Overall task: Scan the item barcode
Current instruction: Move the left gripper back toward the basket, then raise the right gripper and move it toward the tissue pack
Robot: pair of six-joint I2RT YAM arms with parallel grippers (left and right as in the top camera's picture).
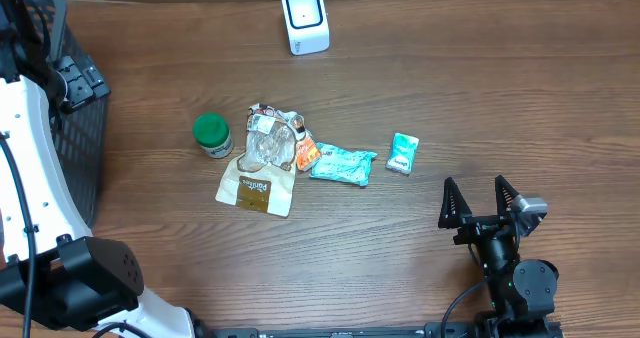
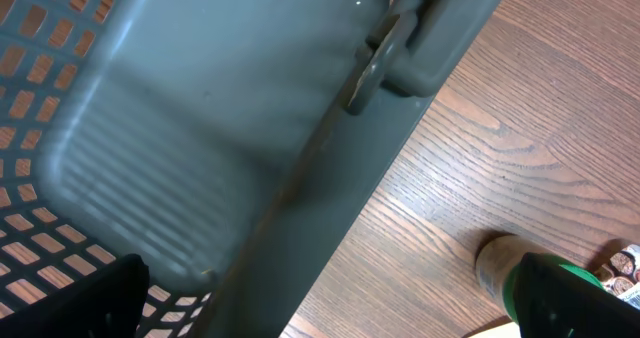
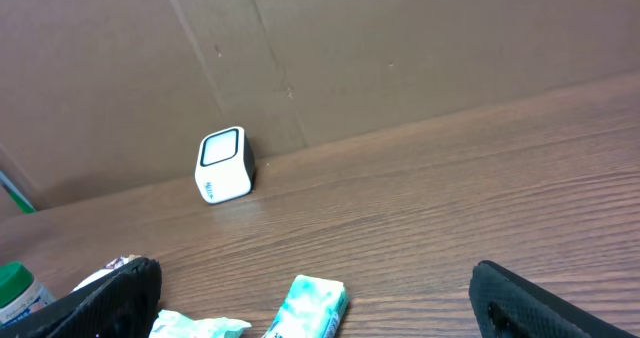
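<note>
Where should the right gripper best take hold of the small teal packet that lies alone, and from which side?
Probably across its short width, near the middle, coming down from above. The small teal packet lies flat on the table, apart from the larger teal packet, so both of its long edges are free for the fingers. The right gripper is open and is the nearer one.

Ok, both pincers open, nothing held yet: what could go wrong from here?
The clear bag, brown pouch and orange packet lie heaped together, so a grab may drag neighbours. No barcode shows on the small teal packet; it may face the scanner wrongly.
</note>
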